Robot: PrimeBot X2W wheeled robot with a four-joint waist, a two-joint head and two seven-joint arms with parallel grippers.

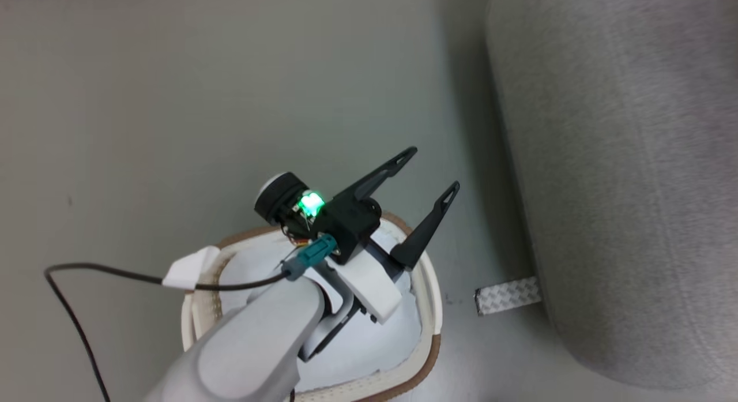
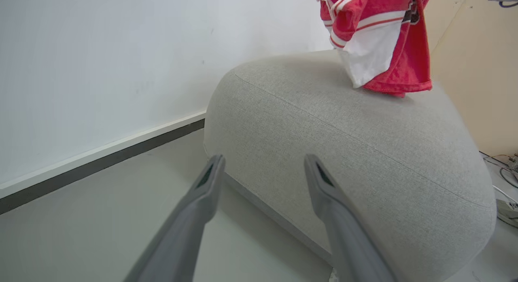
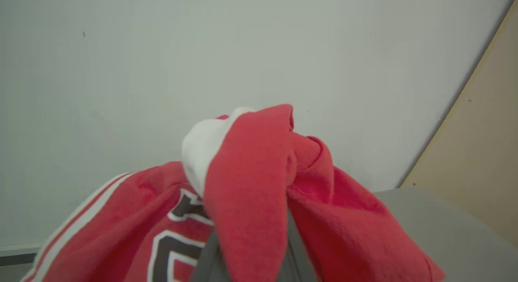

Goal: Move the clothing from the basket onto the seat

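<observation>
While left end effector (image 1: 432, 170) gapes, right end effector (image 3: 253, 249) pinches clothing (image 3: 251, 164) over seat (image 2: 344, 152).

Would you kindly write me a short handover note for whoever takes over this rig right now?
The left gripper is open and empty, above the basket.
The right gripper is shut on the jersey, which is bunched between its fingers.
The jersey hangs over the couch; I cannot tell whether its lower hem touches the top.
The basket stands on the floor beside the couch, with a pale cloth in it.
Done: the jersey is out of the basket.
Left: lower it onto the couch, open the right gripper, draw back.
</observation>
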